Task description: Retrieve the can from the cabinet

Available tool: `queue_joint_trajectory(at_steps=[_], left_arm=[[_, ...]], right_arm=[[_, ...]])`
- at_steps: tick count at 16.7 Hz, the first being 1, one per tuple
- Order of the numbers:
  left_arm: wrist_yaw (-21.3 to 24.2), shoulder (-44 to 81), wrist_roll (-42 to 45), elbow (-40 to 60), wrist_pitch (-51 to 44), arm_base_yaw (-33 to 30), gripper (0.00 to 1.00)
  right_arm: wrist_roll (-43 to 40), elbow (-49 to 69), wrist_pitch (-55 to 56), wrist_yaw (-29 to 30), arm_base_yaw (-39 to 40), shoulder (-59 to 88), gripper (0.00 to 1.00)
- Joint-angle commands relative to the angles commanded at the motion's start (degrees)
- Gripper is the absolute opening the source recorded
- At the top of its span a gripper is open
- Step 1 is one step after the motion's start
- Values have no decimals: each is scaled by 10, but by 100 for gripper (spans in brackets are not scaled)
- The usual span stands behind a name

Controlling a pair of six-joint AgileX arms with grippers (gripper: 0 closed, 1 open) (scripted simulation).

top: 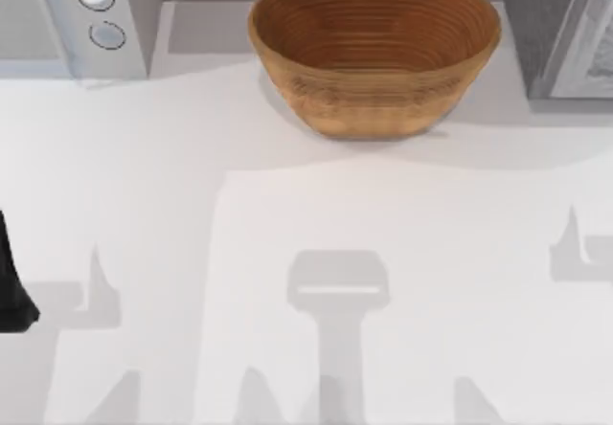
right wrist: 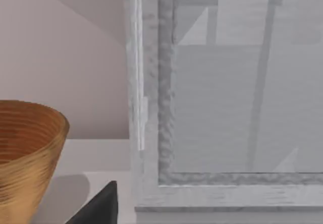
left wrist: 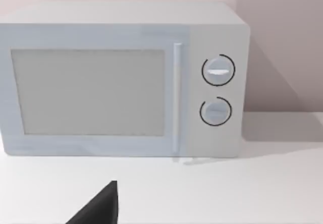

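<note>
Zero progress: no can seen, cabinet (right wrist: 222, 108) shut, grippers' state untellable; next, needed right arm at cabinet door.

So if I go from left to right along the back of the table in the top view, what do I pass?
Microwave → wooden bowl → grey cabinet.
</note>
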Motion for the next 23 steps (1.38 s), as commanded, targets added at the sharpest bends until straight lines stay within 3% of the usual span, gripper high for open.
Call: queue_joint_trajectory(at_steps=[13,17,23], left_arm=[[0,0,0,0,0,0,100],[0,0,0,0,0,0,100],[0,0,0,0,0,0,100]], right_arm=[[6,671,-152,67,75,495,100],[7,770,-176,79,84,568,100],[7,781,-178,80,83,576,100]])
